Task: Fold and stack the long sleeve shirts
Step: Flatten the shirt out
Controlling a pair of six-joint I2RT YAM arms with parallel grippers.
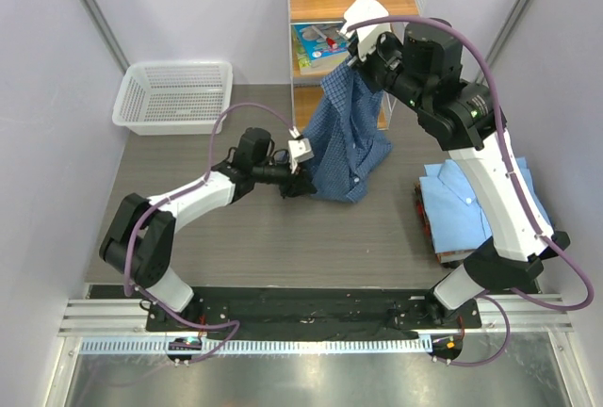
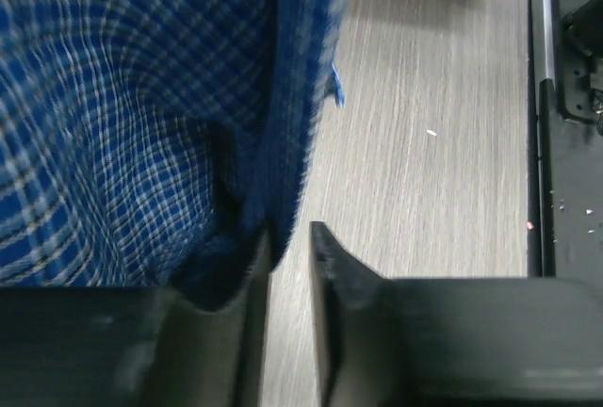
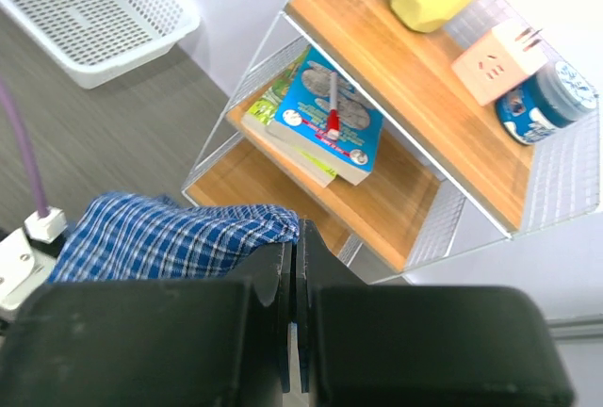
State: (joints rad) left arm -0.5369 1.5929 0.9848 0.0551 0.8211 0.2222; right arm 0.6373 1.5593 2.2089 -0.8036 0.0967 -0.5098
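The dark blue checked shirt [image 1: 344,134] hangs from my right gripper [image 1: 355,58], which is raised in front of the shelf and shut on the shirt's top edge [image 3: 179,237]. Its lower part bunches on the table. My left gripper [image 1: 300,184] is low at the shirt's left bottom edge. In the left wrist view the cloth [image 2: 122,115] lies against the left finger, and its hem ends right at the mouth of the gripper [image 2: 290,237]. The jaws stand a narrow gap apart with bare table showing between them. The light blue shirt [image 1: 462,202] lies folded at the right.
A white mesh basket [image 1: 174,96] sits at the back left. A wire and wood shelf [image 1: 330,11] with books, a yellow bottle and small items stands behind the hanging shirt. A red object [image 1: 426,226] lies under the folded shirt.
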